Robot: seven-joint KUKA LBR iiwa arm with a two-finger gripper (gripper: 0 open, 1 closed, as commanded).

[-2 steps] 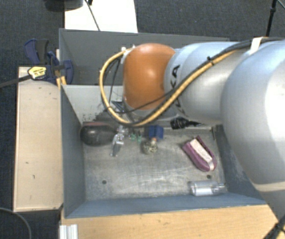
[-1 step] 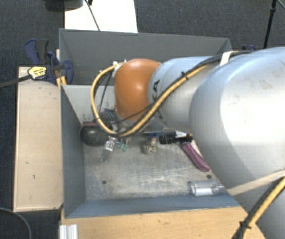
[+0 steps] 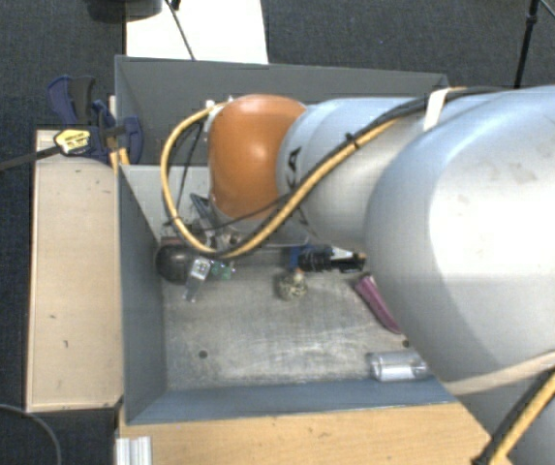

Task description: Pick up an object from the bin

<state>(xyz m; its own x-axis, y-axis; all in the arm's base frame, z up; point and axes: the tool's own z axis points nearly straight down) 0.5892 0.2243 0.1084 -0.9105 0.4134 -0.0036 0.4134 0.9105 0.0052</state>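
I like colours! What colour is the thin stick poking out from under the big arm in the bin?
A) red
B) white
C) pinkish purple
C: the thin stick lying on the floor of the bin is pinkish purple.

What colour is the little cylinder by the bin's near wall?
The cylinder is silver, clearest in the camera view.

Arm point(image 3: 451, 221) with orange cover point(image 3: 248, 153) is low at the bin's point(image 3: 141, 337) left rear, beside a black ball point(image 3: 169, 263). Floor items: metal piece point(image 3: 291, 286), purple stick point(image 3: 379, 303), silver cylinder point(image 3: 396, 366).
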